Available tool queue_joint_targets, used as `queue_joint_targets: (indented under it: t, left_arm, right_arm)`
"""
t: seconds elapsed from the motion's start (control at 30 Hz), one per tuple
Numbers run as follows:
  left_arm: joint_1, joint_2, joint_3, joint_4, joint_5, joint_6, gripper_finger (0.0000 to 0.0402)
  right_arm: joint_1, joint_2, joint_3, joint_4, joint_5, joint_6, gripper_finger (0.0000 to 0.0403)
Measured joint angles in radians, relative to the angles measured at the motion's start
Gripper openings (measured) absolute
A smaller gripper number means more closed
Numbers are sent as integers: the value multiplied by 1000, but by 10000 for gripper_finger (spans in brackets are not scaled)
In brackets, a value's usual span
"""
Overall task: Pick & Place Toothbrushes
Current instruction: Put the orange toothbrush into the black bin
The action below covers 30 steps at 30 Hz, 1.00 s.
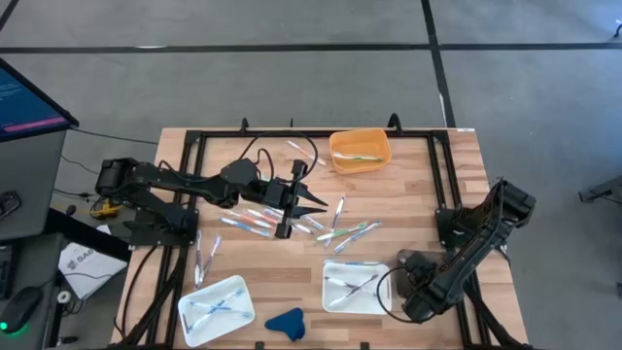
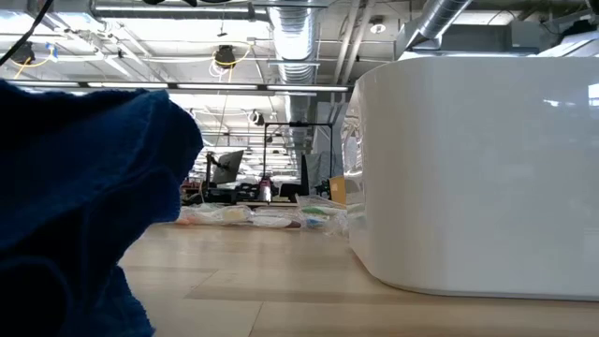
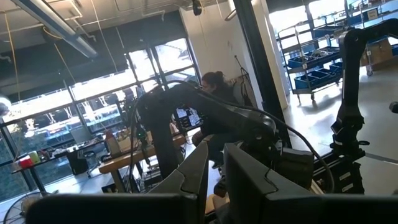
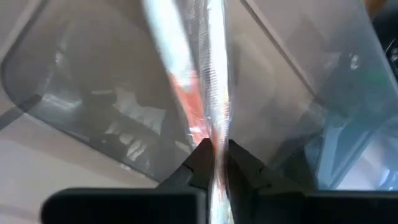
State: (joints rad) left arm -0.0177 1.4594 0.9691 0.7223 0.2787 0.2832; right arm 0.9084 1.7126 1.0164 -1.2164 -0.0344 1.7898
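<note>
The right gripper (image 4: pixel 214 152) is pinching a wrapped toothbrush (image 4: pixel 208 81) between closed fingers, directly over the grey see-through bin; it should release low and level; the left gripper (image 1: pixel 309 202), fingers nearly together, empty, is waiting over the scattered toothbrushes (image 1: pixel 255 222).

Right gripper (image 4: pixel 214 155) low, fingers pinched together; left gripper (image 1: pixel 303 201) mid-table, fingers nearly closed
</note>
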Motion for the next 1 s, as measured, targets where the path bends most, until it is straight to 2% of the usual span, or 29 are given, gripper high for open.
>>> queue_joint_targets:
  t: [0.1, 0.33, 1.0]
  left_arm:
    - [0, 0, 0, 0, 0, 0, 47]
    - [0, 0, 0, -2, 0, 0, 47]
    - [0, 0, 0, -12, 0, -3, 47]
  right_arm:
    - [-14, 0, 0, -2, 2, -21, 17]
    - [-28, 0, 0, -2, 8, -39, 52]
    - [-40, 1, 34, -15, 34, -36, 65]
